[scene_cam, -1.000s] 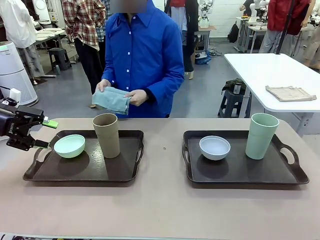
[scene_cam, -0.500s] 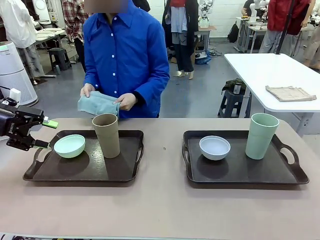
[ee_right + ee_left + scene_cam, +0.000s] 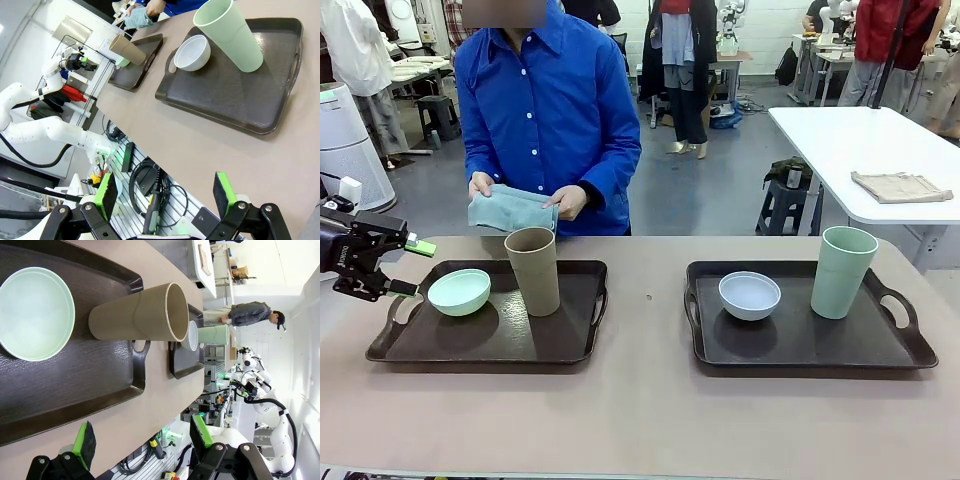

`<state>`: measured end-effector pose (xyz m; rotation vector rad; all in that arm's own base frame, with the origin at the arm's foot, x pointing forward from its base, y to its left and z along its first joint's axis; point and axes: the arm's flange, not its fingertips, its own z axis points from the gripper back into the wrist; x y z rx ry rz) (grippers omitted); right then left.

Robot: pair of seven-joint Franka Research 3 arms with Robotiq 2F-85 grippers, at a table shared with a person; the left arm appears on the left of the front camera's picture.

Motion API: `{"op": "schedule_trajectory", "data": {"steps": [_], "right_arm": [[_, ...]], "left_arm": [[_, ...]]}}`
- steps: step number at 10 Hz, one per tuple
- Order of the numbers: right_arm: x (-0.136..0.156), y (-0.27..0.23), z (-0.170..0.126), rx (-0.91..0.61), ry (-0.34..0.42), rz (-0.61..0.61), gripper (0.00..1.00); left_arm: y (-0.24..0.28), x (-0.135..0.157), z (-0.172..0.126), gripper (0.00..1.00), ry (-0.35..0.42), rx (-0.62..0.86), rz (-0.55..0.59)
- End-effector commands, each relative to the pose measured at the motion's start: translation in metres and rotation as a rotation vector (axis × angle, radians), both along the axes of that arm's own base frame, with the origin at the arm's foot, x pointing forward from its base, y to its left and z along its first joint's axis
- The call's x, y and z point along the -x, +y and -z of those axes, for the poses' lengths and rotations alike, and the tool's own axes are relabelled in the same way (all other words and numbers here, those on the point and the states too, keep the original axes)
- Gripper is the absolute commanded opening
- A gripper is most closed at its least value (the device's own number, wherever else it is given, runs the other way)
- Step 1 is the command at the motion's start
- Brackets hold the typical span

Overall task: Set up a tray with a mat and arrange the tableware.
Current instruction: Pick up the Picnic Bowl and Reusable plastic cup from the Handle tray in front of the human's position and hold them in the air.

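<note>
Brown cup (image 3: 533, 270) and pale green cup (image 3: 844, 271) both stand straight up, mouths facing the ceiling. Left gripper (image 3: 412, 268) and right gripper (image 3: 165, 192) are spread wide, holding nothing.

Lab hall — white worktable (image 3: 840, 140), black stool (image 3: 780, 212)

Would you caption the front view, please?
Mint bowl, brown cup on left tray; pale bowl, green cup on right tray; person holding cloth.

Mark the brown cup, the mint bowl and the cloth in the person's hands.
brown cup (image 3: 534, 272), front view, middle of its side wall.
mint bowl (image 3: 459, 291), front view, centre of its inside.
cloth (image 3: 512, 210), front view, middle of the folded fabric.
</note>
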<state>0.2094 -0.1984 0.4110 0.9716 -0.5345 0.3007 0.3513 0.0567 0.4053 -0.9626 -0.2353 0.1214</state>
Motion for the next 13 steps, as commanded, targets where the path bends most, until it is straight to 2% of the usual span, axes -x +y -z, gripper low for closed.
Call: {"op": "schedule_trajectory", "data": {"steps": [1,11,12,13], "right_arm": [[0.003,-0.003,0.002,0.0,-0.004,0.001,1.0],[0.0,-0.004,-0.001,0.001,-0.01,-0.022,1.0],[-0.003,-0.007,-0.002,0.0,-0.009,-0.017,1.0],[-0.004,-0.006,-0.006,0.002,-0.033,-0.011,1.0]], "left_arm": [[-0.002,-0.001,-0.001,1.0,-0.003,0.012,0.001],[0.0,0.0,0.0,1.0,0.0,0.0,0.0],[0.006,0.001,0.0,1.0,0.019,0.002,0.03],[0.008,0.003,-0.002,1.0,0.001,-0.054,0.057]]}}
